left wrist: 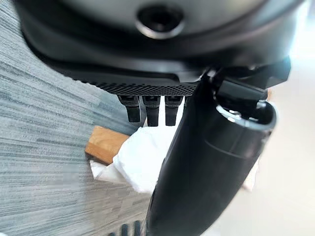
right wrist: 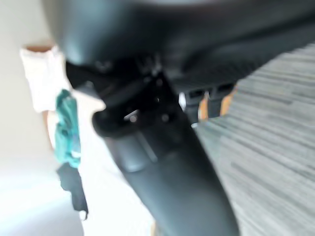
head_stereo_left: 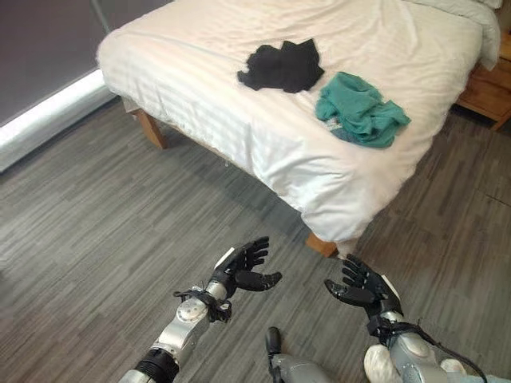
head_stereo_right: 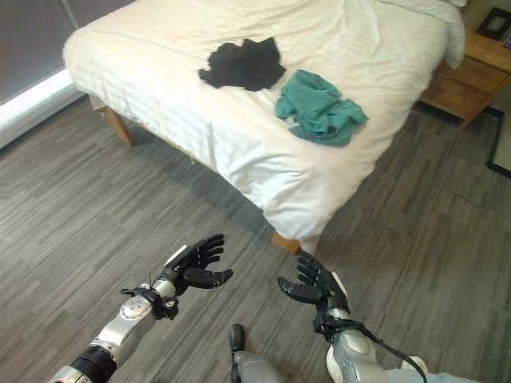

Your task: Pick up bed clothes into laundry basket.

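Over the grey wood-look floor [head_stereo_left: 96,231], near the bed's closest corner, both hands hang palm-in w/ fingers loosely spread, holding nothing: left hand [head_stereo_left: 243,267], right hand [head_stereo_left: 361,286], a gap between them. Beyond them the white bed [head_stereo_left: 200,72] w/ wooden legs. On its cover lie 2 garments, well apart from the hands: black garment [head_stereo_left: 283,66] & teal garment [head_stereo_left: 361,109], just beside each other. Wooden nightstand [head_stereo_left: 489,89] at bed's far side

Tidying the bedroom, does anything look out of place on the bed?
Yes: a black garment and a crumpled teal garment lie loose on the white bedcover, the teal one near its edge.
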